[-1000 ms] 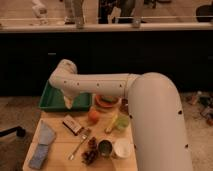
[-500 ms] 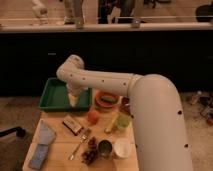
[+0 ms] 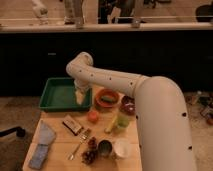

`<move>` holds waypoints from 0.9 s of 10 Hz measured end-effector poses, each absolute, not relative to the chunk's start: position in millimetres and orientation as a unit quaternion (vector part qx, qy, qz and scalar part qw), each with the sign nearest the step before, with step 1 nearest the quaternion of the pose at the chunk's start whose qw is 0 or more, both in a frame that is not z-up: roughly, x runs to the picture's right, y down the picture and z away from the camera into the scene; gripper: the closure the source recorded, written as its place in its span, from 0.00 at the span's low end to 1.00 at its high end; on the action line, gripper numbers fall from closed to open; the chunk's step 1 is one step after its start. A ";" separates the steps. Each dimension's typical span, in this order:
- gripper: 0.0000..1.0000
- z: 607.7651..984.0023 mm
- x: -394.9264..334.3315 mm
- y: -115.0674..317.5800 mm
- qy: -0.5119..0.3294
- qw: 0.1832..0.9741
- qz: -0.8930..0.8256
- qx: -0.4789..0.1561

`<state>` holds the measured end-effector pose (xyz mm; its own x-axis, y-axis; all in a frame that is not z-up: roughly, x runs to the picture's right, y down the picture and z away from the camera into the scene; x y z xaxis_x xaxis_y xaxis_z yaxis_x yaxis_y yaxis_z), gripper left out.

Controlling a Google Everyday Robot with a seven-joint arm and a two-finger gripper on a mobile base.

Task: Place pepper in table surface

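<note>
My gripper hangs fingers-down over the right end of the green tray, and its jaws look open with nothing between them. A small greenish thing that seems to be the pepper lies in the orange bowl, just right of the gripper and apart from it. The table surface is light tan wood and stretches in front of the tray and the bowl.
On the table stand a round orange-red fruit, a light-green cup with a yellow piece, a dark red bowl, a white cup and a dark can. A snack packet, a fork, grapes and a blue cloth lie nearer the front.
The arm has swung to the right. The gripper has shifted from over the tray's middle to its right end, closer to the orange bowl.
</note>
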<state>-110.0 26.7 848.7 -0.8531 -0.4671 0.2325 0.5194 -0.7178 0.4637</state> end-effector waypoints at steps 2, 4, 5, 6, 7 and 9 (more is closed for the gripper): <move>0.20 855.6 -96.1 27.4 -0.271 0.267 -0.923 -0.053; 0.20 862.7 -80.8 28.3 -0.274 0.271 -0.921 -0.059; 0.20 865.6 -73.7 28.4 -0.275 0.275 -0.919 -0.062; 0.20 868.2 -65.4 27.5 -0.276 0.279 -0.918 -0.066; 0.20 869.7 -59.4 27.0 -0.276 0.281 -0.917 -0.069; 0.20 870.8 -51.3 25.6 -0.275 0.285 -0.915 -0.073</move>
